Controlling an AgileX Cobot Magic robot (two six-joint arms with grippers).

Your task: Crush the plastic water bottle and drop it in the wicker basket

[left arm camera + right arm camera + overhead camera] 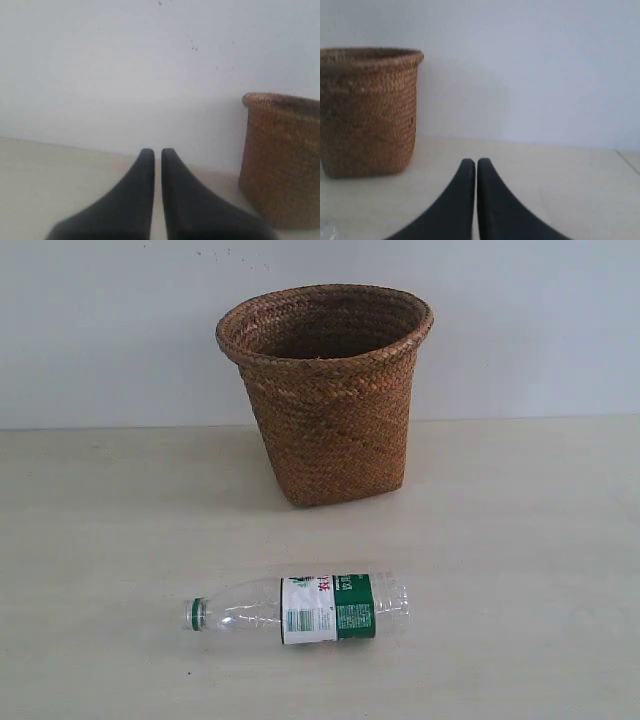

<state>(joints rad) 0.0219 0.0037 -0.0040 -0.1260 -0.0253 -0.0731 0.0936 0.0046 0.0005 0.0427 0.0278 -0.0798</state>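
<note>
The plastic water bottle [300, 608] lies on its side on the table near the front, green cap pointing left, its white-and-green label facing up. Behind it stands the wicker basket [326, 390], upright against the wall; it also shows in the left wrist view [282, 160] and the right wrist view [367, 110]. Neither arm appears in the exterior view. My left gripper [157, 152] is shut with nothing between its black fingers. My right gripper [476, 162] is likewise shut and holds nothing. Both hover over bare table, apart from the bottle.
A pale wooden table [520, 540] spreads to both sides of the basket, with a plain white wall [100, 330] right behind it. In the right wrist view a table edge [629, 161] shows at the far side.
</note>
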